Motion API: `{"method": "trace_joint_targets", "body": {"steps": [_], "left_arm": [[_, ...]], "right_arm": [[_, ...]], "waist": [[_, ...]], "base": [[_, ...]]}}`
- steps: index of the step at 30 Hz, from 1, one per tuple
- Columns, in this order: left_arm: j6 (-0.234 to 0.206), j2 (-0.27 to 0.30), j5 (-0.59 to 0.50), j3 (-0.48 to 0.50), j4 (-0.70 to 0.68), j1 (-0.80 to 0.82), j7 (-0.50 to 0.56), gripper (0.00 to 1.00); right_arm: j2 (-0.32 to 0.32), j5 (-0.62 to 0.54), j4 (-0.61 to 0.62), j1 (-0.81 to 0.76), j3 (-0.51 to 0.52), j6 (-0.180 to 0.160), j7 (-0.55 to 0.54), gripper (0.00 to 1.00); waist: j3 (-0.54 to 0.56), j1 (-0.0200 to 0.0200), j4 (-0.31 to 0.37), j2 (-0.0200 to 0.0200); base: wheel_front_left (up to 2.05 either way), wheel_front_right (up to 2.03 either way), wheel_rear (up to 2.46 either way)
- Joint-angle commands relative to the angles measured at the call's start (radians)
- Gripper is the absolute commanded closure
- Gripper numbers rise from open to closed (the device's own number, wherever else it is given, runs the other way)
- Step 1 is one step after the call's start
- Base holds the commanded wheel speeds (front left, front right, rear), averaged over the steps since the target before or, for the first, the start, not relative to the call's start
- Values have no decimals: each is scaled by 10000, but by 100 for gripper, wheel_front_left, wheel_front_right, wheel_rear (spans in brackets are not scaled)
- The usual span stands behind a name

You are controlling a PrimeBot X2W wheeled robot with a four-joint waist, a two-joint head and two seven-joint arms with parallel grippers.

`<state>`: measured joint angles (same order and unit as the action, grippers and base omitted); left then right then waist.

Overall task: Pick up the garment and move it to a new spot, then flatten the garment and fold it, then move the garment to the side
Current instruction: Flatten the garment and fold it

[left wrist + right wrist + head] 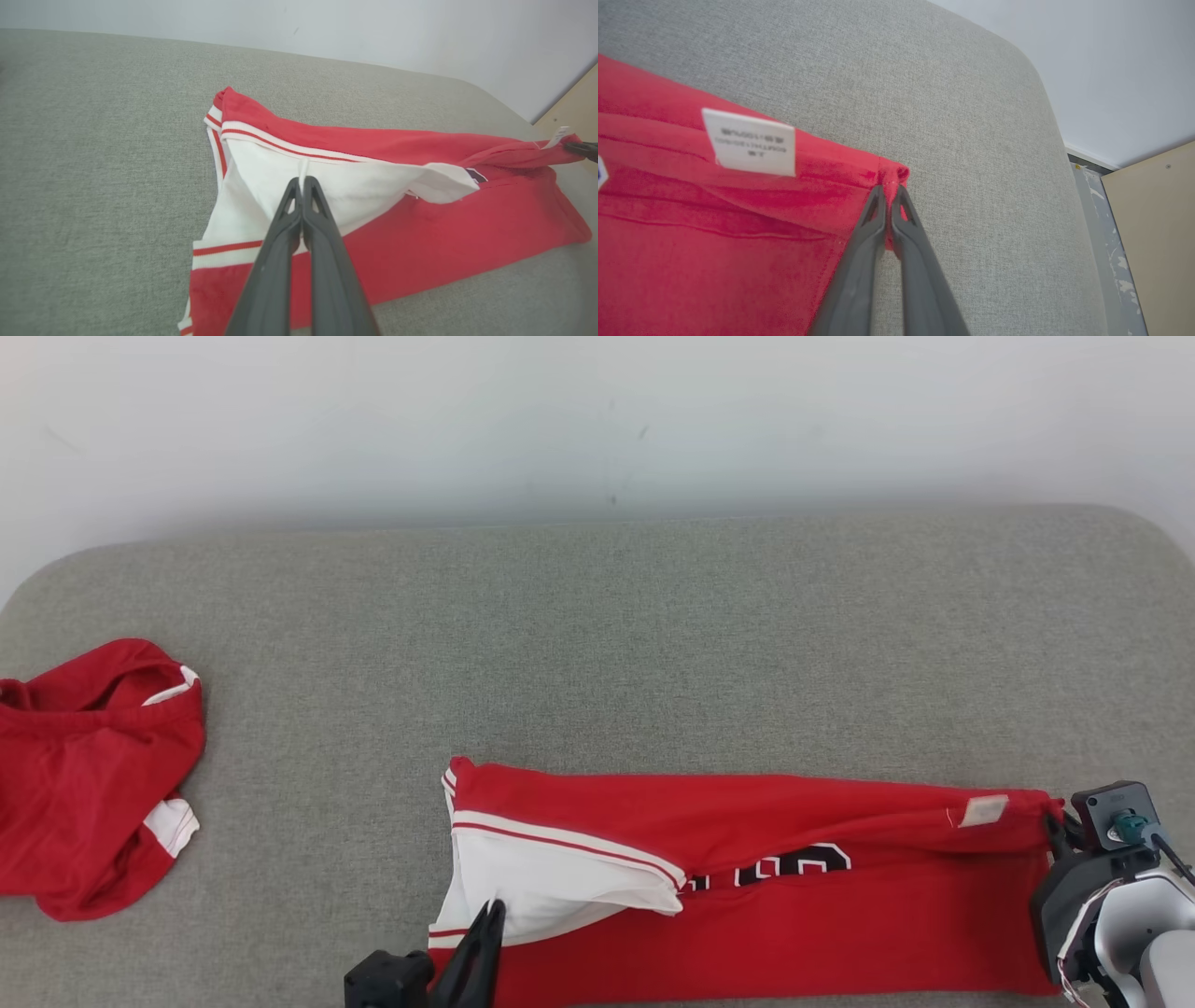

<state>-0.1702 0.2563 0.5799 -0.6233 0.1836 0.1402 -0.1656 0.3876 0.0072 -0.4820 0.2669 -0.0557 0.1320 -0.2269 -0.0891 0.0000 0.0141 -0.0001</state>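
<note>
Left wrist view: the garment's white fold is pinched by the left gripper. Its corner is clamped by the right gripper.

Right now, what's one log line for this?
left gripper: shut on garment | right gripper: shut on garment | second red cloth: far left

Bare cushion lies open between the garment and the red heap.

Grey upholstered surface — pale wall behind.
</note>
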Motion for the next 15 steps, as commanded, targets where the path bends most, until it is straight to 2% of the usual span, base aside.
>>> {"method": "trace_joint_targets", "body": {"steps": [1, 3, 5, 6, 7, 15], "left_arm": [[-45, 52, 86, 47, 81, -207, -57, 100], [-63, 90, 59, 28, 186, -269, -81, 100], [-121, 130, -10, 3, 315, -326, -98, 72], [-163, 129, -40, 14, 367, -349, -152, 27], [-181, 138, -53, 33, 422, -364, -204, 0], [-443, 69, -105, 581, 644, -649, -852, 0]], "right_arm": [[-9, 10, 64, -149, 113, -29, -21, 0], [-96, -13, 130, -217, 167, -29, -26, 0], [-191, 15, 220, -284, 288, -29, -3, 0], [-232, 29, 283, -314, 364, -29, 17, 0], [-299, 82, 347, -346, 443, -29, 52, 0], [-1137, 746, 933, -839, 1404, -29, 77, 0]], "waist": [[44, 0, 30, 1], [75, 0, 49, 1], [114, 0, 76, 1], [138, 0, 83, 1], [164, 0, 95, 1], [572, 0, 156, 1]], "base": [[0, 0, 0], [0, 0, 0], [0, 0, 0], [0, 0, 0], [0, 0, 0], [0, 0, 0]]}}
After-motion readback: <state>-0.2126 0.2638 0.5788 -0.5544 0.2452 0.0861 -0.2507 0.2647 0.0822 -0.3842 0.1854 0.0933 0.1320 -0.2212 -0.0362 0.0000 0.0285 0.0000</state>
